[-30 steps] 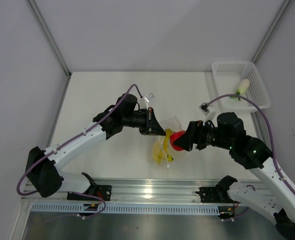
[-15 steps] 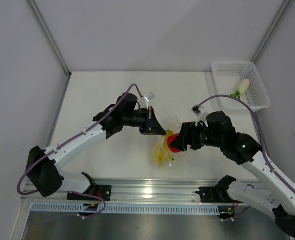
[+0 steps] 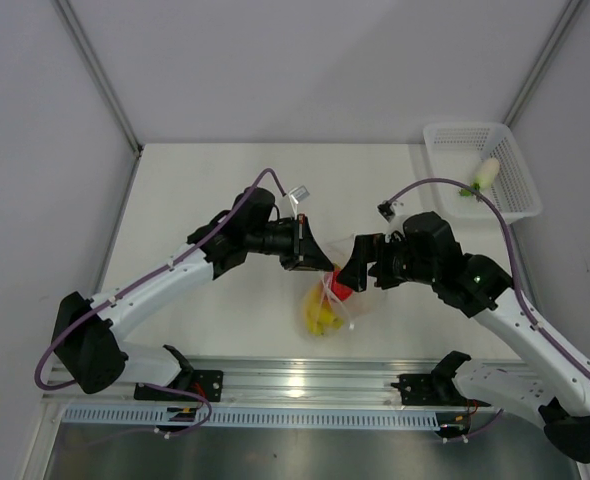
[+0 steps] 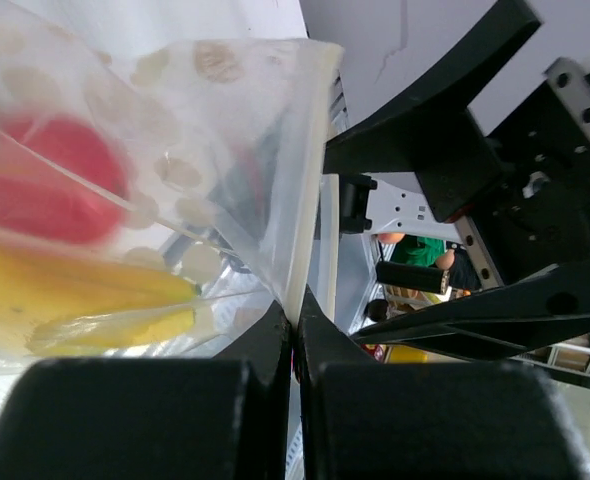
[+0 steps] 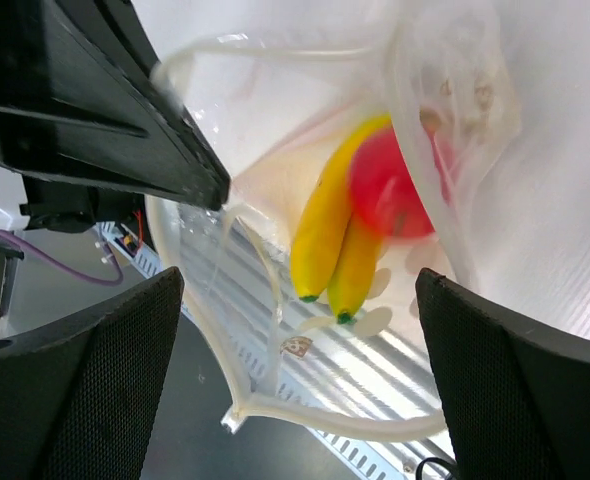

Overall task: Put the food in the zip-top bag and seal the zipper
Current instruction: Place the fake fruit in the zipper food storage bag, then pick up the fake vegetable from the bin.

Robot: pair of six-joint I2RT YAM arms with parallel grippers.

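table [image 3: 205, 190]: white; carries everything; both arms reach in from its near edge
basket [image 3: 455, 135]: white mesh; far right corner of the table; well apart from the bag
zip-top bag [image 3: 349, 308]: clear, crinkly; hangs by one top edge from the left gripper, over the middle of the table toward the near edge; mouth gapes toward the right gripper; cannot tell whether its bottom touches the table
left gripper [image 3: 320, 262]: fingers pressed together, pinching the bag's top edge; left wrist view shows the film caught right between the tips
right gripper [image 3: 355, 268]: fingers spread wide, holding nothing; just beside the bag mouth, facing into it
banana bunch [image 5: 325, 240]: yellow; inside the bag, low down, touching the red fruit
red fruit [image 5: 390, 185]: round; inside the bag, above and beside the banana bunch
radish [image 3: 486, 172]: white, green leaves; lies in the basket; not yet bagged
zipper [image 4: 310, 170]: thick whitish strip along the bag mouth; unsealed, its two sides apart
step in hand: judged as loading food; two of three pieces are in, right gripper free at the mouth
next move: likely the right gripper closes at the bag mouth and takes hold of the bag's other edge; left pinch must keep its hold meanwhile; sealing comes only after that; risk is the thin film slipping or the mouth folding shut
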